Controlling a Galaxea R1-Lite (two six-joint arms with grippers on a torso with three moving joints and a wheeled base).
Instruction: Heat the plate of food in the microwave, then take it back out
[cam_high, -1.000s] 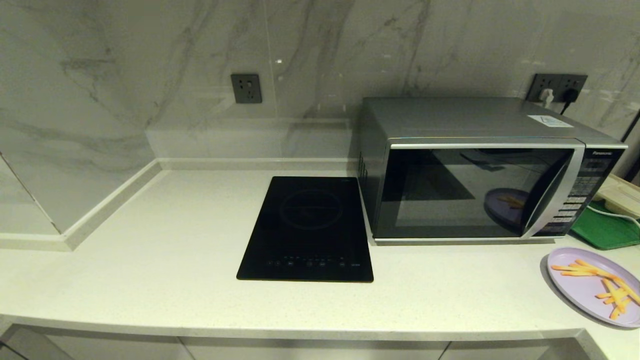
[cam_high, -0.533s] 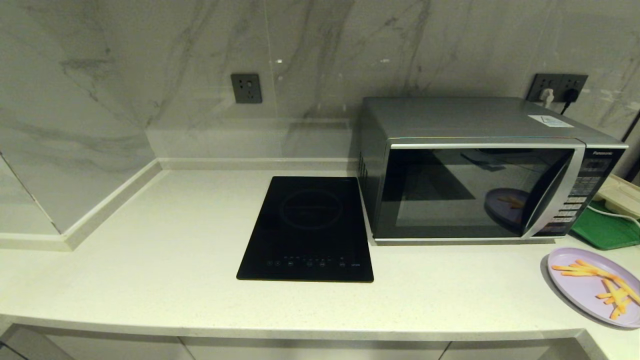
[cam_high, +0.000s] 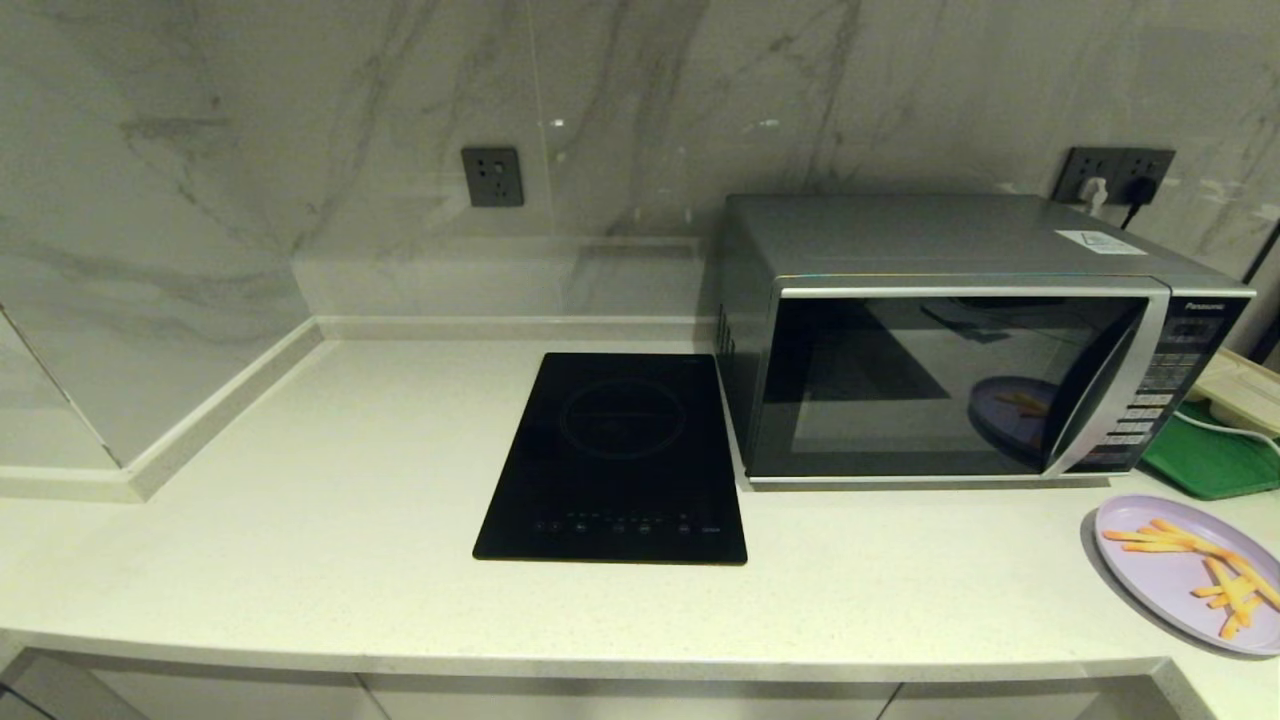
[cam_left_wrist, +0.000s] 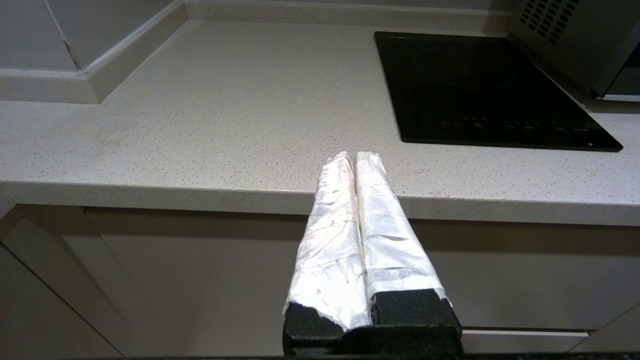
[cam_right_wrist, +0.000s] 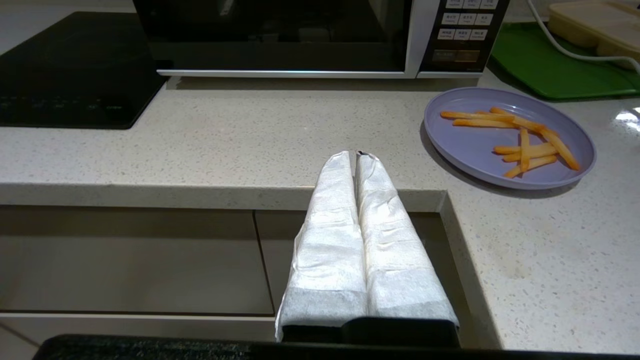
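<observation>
- A pale speckled countertop (cam_high: 300, 560) fills the scene beneath a marble-patterned wall.
- The microwave (cam_high: 960, 335), silver-grey with a dark glass door, stands at the far right of the counter. Its door is closed, with the curved silver handle strip (cam_high: 1105, 390) and the button panel (cam_high: 1160, 385) at its right edge.
- A flat black glass cooktop (cam_high: 615, 460) lies just left of the microwave, near the middle of the counter.
- The plate of food (cam_high: 1190, 572) sits on the counter at the near right, in front of the microwave and apart from it. It is a shallow lilac plate with a thin scatter of orange fry-like sticks.
- A green tray (cam_high: 1210, 455) lies beyond the plate, right of the microwave.
- The left gripper (cam_left_wrist: 352, 157) hangs above the counter's near edge at the left, its white-wrapped fingers pressed together on nothing.
- The right gripper (cam_right_wrist: 357, 155) hangs at the counter's near edge, left of the plate, fingers likewise closed and empty.
- The plate looks light and stiff, probably smooth plastic and somewhat slippery.
- The low raised rim on its near side seems the best place to pinch.
- The loose sticks could slide if it tilts, so it should be carried level.
</observation>
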